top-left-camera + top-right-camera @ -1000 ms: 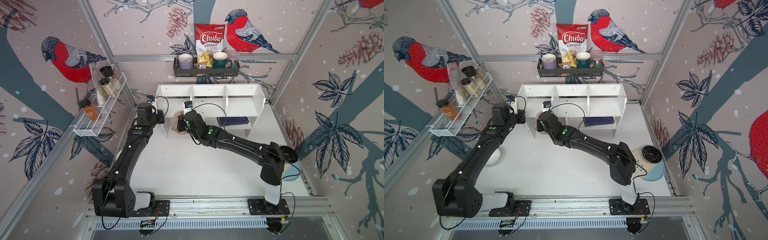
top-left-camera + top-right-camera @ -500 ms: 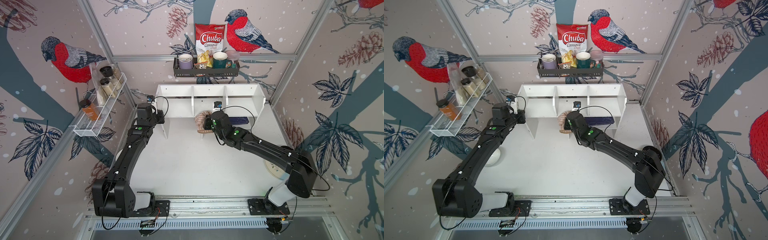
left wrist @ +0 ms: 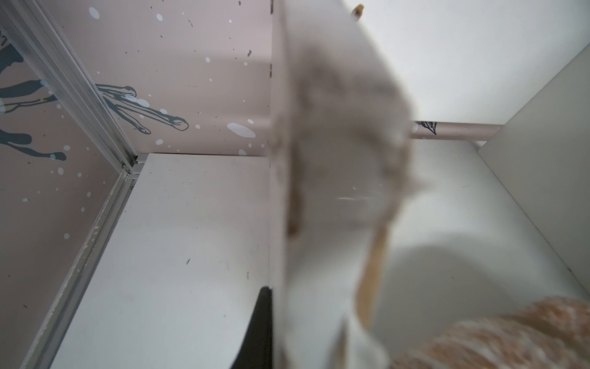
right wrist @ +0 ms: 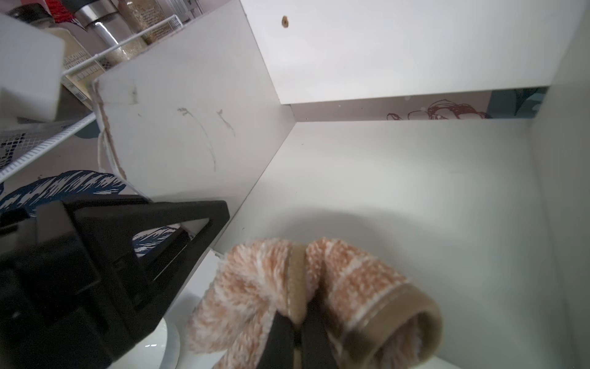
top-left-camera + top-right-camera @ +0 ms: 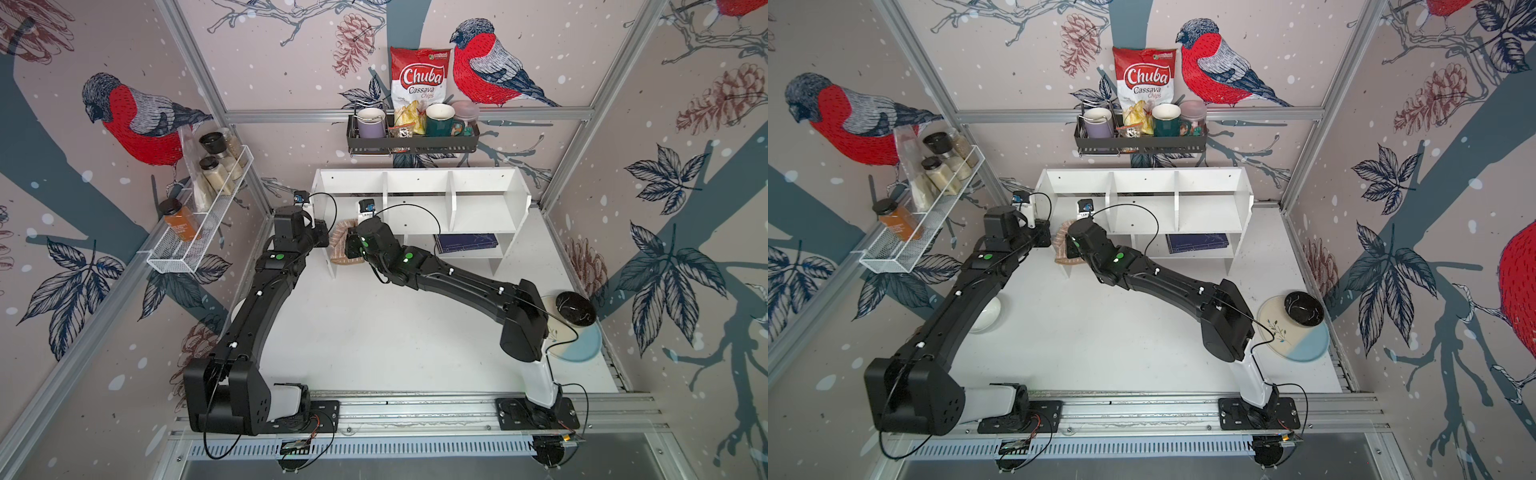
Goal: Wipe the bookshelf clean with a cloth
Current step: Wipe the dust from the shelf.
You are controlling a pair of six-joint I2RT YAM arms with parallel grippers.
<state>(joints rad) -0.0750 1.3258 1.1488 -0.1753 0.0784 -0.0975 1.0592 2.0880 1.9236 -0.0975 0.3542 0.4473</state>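
Note:
The white bookshelf (image 5: 419, 187) (image 5: 1142, 183) stands against the back wall in both top views. My left gripper (image 5: 322, 239) is shut on the front edge of its left side panel (image 4: 191, 127). In the left wrist view one black finger (image 3: 259, 326) lies on the panel's outer face, and the other finger is hidden. My right gripper (image 4: 298, 322) is shut on the bunched tan striped cloth (image 4: 319, 287) (image 5: 341, 245). It holds the cloth at the shelf's upper left bay, close beside that panel. The cloth (image 3: 495, 338) also shows as an orange blur in the left wrist view.
A black wall rack (image 5: 411, 143) with mugs and a chips bag hangs above the shelf. A white wire rack (image 5: 199, 216) with jars is on the left wall. A dark book (image 5: 465, 243) lies in a lower cubby. A plate (image 5: 582, 345) with a black bowl (image 5: 575, 307) sits right; a white bowl (image 5: 984, 320) is under the left arm.
The right arm carried the cloth from the shelf's left end rightward to the middle, then back to the left end. The left arm has stayed clamped on the side panel.

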